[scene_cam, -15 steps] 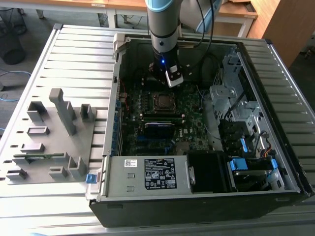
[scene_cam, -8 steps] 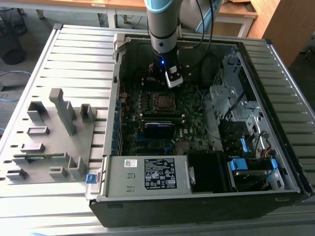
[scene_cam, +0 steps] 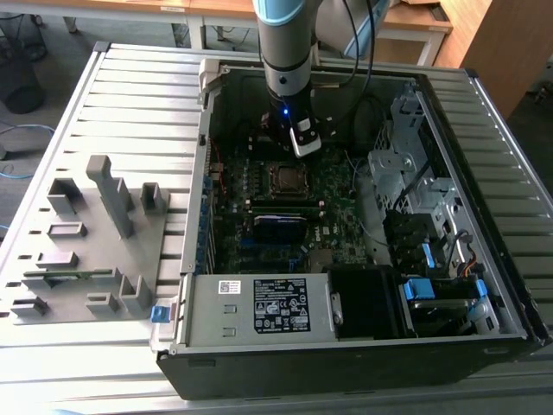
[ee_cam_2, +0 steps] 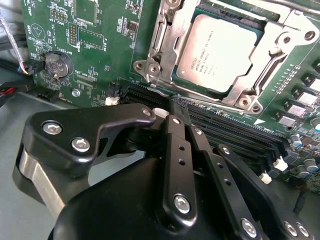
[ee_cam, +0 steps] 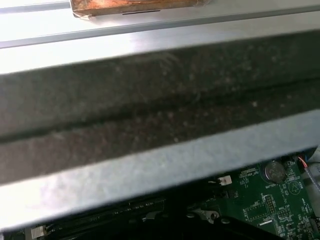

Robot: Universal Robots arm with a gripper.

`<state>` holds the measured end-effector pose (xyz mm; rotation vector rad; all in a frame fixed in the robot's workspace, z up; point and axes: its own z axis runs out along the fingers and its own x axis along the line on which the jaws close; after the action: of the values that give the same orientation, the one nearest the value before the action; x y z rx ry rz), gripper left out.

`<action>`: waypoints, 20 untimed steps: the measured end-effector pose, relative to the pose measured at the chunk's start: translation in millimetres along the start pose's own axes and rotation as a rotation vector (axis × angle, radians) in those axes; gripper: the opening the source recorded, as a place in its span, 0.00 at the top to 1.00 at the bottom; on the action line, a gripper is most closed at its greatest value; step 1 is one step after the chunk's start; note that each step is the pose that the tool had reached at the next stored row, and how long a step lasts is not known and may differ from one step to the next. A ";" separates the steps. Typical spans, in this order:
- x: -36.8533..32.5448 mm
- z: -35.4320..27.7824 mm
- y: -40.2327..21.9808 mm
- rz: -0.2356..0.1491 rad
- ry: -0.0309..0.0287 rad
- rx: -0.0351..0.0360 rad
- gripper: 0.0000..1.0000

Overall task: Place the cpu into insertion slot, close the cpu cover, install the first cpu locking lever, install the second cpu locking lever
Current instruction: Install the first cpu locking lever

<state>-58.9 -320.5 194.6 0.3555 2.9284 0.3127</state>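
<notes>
1. Tooling of grey plastic, a block of posts and pockets, sits by the edge of the slatted metal worktop at the exterior view's left. It is well apart from the work, so it is likely parking for parts.
2. The open black computer case lies on its side near the worktop's middle. This turns the green motherboard up toward the grey robot arm, which reaches in from the far edge.
3. In the second wrist view, a round silver coin battery sits on the board, apart from the socket.
4. The black gripper hangs close over the long black memory slots, just beside the socket. Its fingers look pressed together with nothing between them, which I judge suits pushing a thin part rather than carrying one.
5. The cpu, a flat square silver-grey chip, lies level inside the insertion slot, the small square dark socket. The placing step looks done.
6. The cpu cover, a thin silver windowed metal frame, appears to be down around the chip. I cannot tell whether either locking lever is latched.
7. A silver metal drive cage lines the case's side at the exterior view's right.
</notes>
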 end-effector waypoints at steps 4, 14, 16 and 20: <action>-0.4 0.2 -2.1 0.000 0.0000 0.0000 0.90; -0.8 2.3 -5.3 0.000 -0.0003 0.0001 0.90; -1.2 2.4 -5.2 0.000 0.0000 -0.0008 0.90; -1.7 2.0 -4.9 0.000 -0.0003 -0.0015 0.90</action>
<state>-58.0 -325.1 191.9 0.3558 2.9276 0.3148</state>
